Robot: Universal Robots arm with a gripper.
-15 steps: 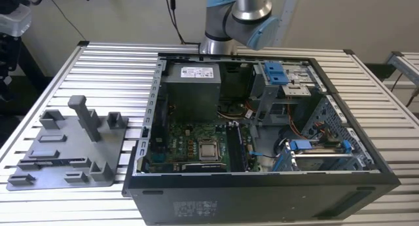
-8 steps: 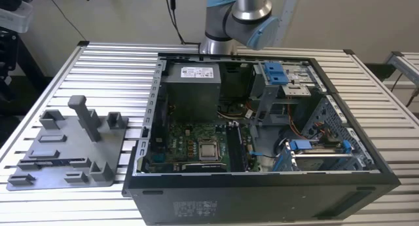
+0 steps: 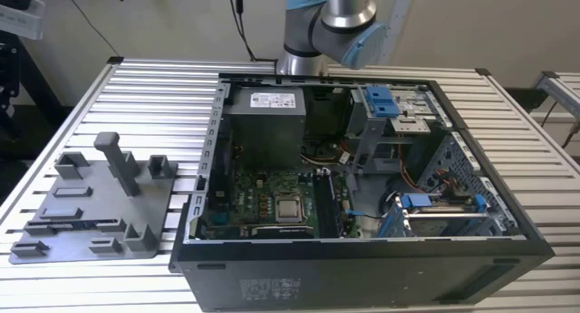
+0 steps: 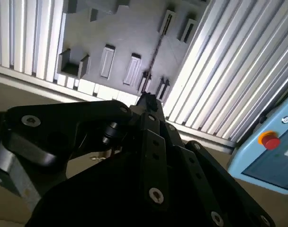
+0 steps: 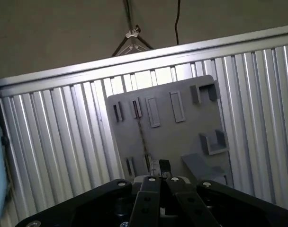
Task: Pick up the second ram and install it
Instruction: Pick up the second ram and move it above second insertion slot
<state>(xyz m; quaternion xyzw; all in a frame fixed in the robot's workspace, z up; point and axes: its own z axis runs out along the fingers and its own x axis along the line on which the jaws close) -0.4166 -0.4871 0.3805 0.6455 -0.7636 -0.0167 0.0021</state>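
The second ram (image 5: 142,137) is a thin dark stick standing on edge across the grey fixture plate (image 5: 182,132). It also shows as a dark line (image 4: 155,52) in the second wrist view and as a dark strip (image 3: 80,225) on the plate at the exterior view's left. My gripper (image 5: 159,168) hangs high above the plate with its tips over the near end of the stick and apart from it. Its fingers (image 4: 147,100) are shut together with nothing between them. The open computer case (image 3: 363,184) holds the motherboard (image 3: 272,201) with long black slots (image 3: 324,204) beside the processor.
The slatted aluminium table (image 3: 154,89) carries both plate and case. Upright grey holders (image 3: 118,160) rise from the plate. A blue pendant with a red button (image 4: 270,140) lies past the table edge. The arm's elbow (image 3: 331,28) stands behind the case. Cables (image 5: 132,33) hang beyond the table.
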